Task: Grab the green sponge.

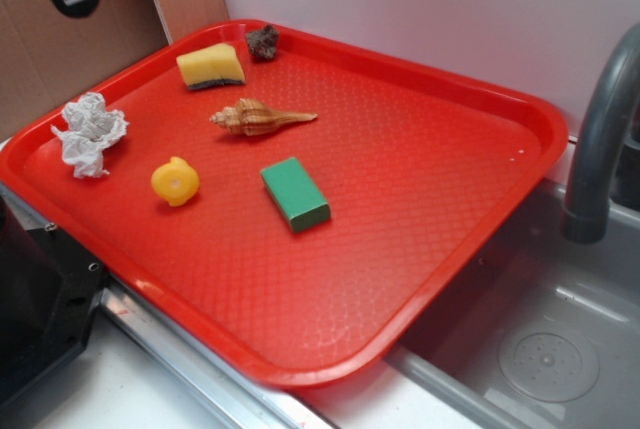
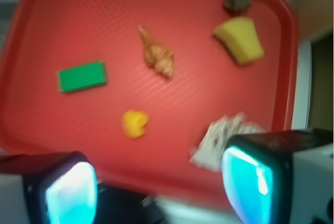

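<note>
A wide red tray [image 1: 420, 249] lay on the desk, one end overhanging a grey sink [image 1: 540, 349] with a dark faucet [image 1: 600, 149] at its side. A brown board [image 1: 60, 59] leaned behind it.

In the wrist view the jaws [image 2: 159, 185] stood spread wide, their two pads [image 2: 70, 192] glowing cyan at the bottom edge, nothing between them and nothing touched; they hung above the tray's near rim. The exterior view showed the jaws only as a dark piece of hardware in its top left corner, and only that view showed the sink.

On the tray the green sponge [image 1: 295, 192] lay flat near the middle, apart from everything else; the wrist view placed it to the left [image 2: 82, 76]. A yellow sponge [image 1: 211, 66] sat by the far rim, just beside a small brown lump [image 1: 263, 42]. A crumpled tissue [image 1: 90, 133] rested near the left rim. A spiral shell [image 1: 260, 118] lay between the two sponges, and a small yellow toy [image 1: 175, 181] sat left of the green sponge. The wrist view was blurred.
</note>
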Available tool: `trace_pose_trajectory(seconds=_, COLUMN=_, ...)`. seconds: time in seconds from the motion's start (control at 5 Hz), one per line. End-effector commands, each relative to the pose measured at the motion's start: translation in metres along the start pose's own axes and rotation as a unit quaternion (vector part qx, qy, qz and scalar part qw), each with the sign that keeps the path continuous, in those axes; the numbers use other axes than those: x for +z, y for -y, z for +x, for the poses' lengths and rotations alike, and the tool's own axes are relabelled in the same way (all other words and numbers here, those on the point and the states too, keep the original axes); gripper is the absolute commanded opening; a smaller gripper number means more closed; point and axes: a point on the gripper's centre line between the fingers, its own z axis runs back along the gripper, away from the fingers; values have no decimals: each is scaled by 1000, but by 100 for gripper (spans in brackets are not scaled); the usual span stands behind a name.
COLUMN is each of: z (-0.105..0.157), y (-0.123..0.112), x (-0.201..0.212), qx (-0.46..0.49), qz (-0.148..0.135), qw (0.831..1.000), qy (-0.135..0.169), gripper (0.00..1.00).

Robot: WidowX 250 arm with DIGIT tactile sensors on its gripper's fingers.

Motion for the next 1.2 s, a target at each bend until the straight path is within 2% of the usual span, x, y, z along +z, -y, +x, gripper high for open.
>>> trace_pose_trajectory(seconds=0.0, z=42, y=-49, x=-54, qx=-56, qz=29, qw=998, qy=19, gripper=100)
trace_pose_trajectory(seconds=0.2, z=63, y=-75, x=-74, qx=-34, qz=66, qw=997, qy=10, gripper=100)
trace_pose_trajectory(seconds=0.4, z=80, y=-83, x=-78, qx=-59, qz=51, qw=996, qy=35, gripper=100)
trace_pose_trajectory(seconds=0.6, z=109, y=-83, x=-76, qx=-81, qz=64, qw=993, qy=66, gripper=100)
trace_pose_trajectory(seconds=0.8, z=115, y=-86, x=-91, qx=-74, qz=79, qw=992, qy=56, gripper=100)
trace_pose_trajectory(seconds=1.0, z=108, y=-94, x=-103, qx=-68, qz=69, qw=993, qy=62, gripper=100)
